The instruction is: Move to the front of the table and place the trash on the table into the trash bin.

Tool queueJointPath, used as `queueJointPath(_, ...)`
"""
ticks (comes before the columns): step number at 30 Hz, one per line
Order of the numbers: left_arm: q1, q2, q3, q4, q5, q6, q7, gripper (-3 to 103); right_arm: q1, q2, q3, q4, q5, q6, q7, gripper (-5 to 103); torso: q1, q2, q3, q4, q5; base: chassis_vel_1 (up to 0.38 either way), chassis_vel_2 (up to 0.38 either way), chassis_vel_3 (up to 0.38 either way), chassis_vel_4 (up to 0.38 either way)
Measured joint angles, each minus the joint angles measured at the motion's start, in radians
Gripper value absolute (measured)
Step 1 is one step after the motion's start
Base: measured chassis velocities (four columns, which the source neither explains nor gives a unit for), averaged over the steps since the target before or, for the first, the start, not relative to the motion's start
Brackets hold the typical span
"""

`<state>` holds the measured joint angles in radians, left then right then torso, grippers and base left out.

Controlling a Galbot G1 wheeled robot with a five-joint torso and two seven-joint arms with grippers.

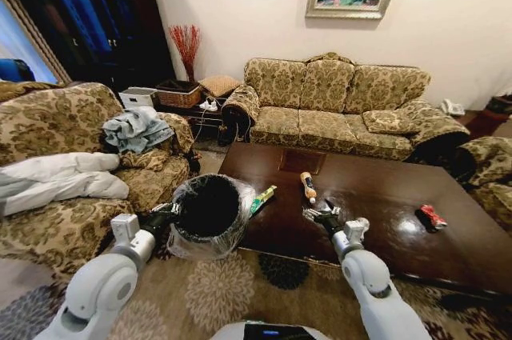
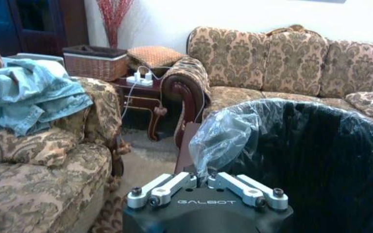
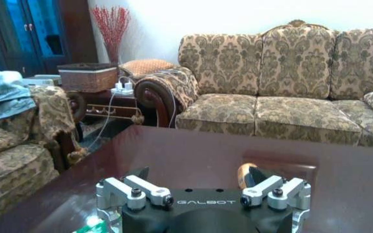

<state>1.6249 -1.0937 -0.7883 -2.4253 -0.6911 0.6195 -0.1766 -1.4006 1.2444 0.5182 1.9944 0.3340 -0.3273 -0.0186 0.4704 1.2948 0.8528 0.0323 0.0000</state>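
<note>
Black lined trash bin [image 1: 210, 210] held at table [image 1: 376, 196] edge, tan bottle [image 1: 307, 186], red can [image 1: 432, 216]

Lighting: warm, even indoor light. Bright glare patches on the glossy table [image 1: 376, 196], strongest near its right end. Cream wall [image 1: 240, 4] washed pale. Dark cabinet [image 1: 88, 12] in shadow, blue reflections. Head view bends outward at edges; wrist views slightly soft.

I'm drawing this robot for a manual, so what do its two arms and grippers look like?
Both arms have smooth, rounded white-grey shells narrowing to boxy silver wrist blocks. The left gripper and right gripper are black with short dark fingers. Up close, each has a matte black body marked GALBOT in pale letters, with silver metal linkage bars fastened by dark bolts. No loose cables are visible.
</note>
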Motion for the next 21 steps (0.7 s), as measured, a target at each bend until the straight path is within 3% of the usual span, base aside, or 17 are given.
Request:
queueJointPath(14,0.012,-0.015,0.004,-0.010,0.012,-0.008,-0.001,3,-0.036,0.005,0.013,0.013,-0.024,0.008,-0.019,100,0.000,-0.001,0.000,-0.0001,-0.0002,-0.219,0.268,0.273,-0.216)
queueJointPath(21,0.011,-0.005,-0.001,-0.004,0.029,-0.030,-0.007,3,-0.090,0.012,-0.012,0.031,-0.049,0.001,-0.037,100,0.001,-0.002,0.000,0.0002,-0.0003,-0.042,0.134,0.071,-0.040)
